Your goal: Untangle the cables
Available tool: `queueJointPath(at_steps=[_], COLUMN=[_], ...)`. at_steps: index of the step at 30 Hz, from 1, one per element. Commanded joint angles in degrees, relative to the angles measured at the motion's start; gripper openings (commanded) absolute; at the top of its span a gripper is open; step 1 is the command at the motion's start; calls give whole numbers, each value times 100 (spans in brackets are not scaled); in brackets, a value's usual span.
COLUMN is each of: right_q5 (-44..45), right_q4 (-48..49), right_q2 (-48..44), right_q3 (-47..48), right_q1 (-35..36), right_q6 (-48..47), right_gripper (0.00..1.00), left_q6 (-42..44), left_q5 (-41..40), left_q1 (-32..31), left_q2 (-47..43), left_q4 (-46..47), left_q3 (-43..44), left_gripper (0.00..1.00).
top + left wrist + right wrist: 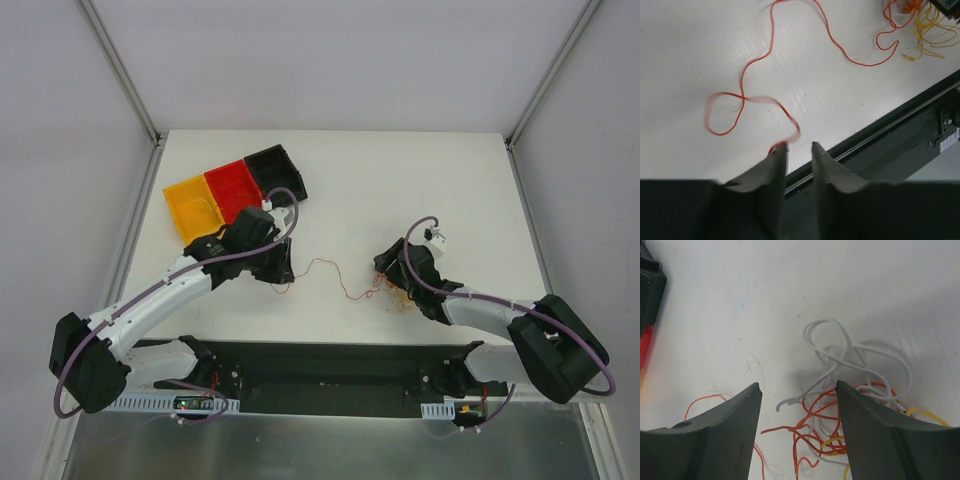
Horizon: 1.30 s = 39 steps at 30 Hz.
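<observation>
The cables are a small tangle (pixel 393 294) of thin red, orange, yellow and white wires on the white table, right of centre. One red wire (pixel 335 275) runs left from it to my left gripper (pixel 281 274). In the left wrist view the red wire (pixel 757 100) loops on the table, its blurred end beside the left fingertip (pixel 781 149). My left gripper (pixel 799 146) has a narrow gap between its jaws and nothing in it. My right gripper (pixel 799 389) is partly open just above the tangle (pixel 840 410), holding nothing. The tangle also shows in the left wrist view (pixel 917 25).
A tray (pixel 236 189) with yellow, red and black compartments lies at the back left, its edge (pixel 649 290) at the left of the right wrist view. The black base rail (pixel 320 365) runs along the table's near edge, close to my left gripper (pixel 890 145).
</observation>
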Motion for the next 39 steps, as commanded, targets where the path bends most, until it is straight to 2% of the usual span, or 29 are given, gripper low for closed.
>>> queueJointPath(at_steps=[1, 4, 6, 9, 12, 16, 23, 25, 27, 30, 31, 34, 35, 39], right_q5=[9, -61, -122, -236, -368, -395, -474, -465, -474, -457, -491, -562, -553, -282], right_q4=[221, 274, 335, 432, 634, 836, 968, 977, 986, 986, 977, 837, 767, 407], right_q2=[-30, -75, -75, -83, -92, -101, -163, -145, -171, -128, -93, -31, -31, -22], right_q3=[-62, -107, -142, -186, -335, -440, -555, -563, -573, -555, -537, -450, -423, -362], right_q1=[-37, -63, -89, -151, -230, -265, -309, -318, -327, -327, -327, -327, -327, -309], right_q6=[-29, -38, -29, -20, 50, 120, 138, 129, 138, 156, 164, 173, 182, 375], right_gripper=[64, 64, 64, 64, 64, 64, 64, 64, 64, 64, 64, 63, 63, 62], left_q6=[-361, -290, -299, -194, -71, 175, 351, 360, 369, 377, 413, 544, 545, 466], left_q5=[497, 129, 136, 66, 13, 31, 320, 303, 294, 426, 444, 453, 427, 146], left_q1=[-298, -800, -1037, -1389, -1592, -1662, -1759, -1768, -1777, -1768, -1768, -1768, -1768, -1777], left_q2=[432, 730, 1011, 1538, 2171, 3208, 4255, 4265, 4177, 4185, 4186, 4186, 4177, 3564], left_q4=[938, 1122, 1272, 1439, 1658, 1738, 1905, 2019, 2107, 2169, 2178, 2160, 2151, 2072], left_q3=[183, 420, 640, 1000, 1343, 1896, 2381, 2285, 2145, 2039, 2030, 1995, 1986, 1670], left_gripper=[39, 67, 73, 73, 66, 68, 68, 63, 53, 46, 39, 7, 0, 0])
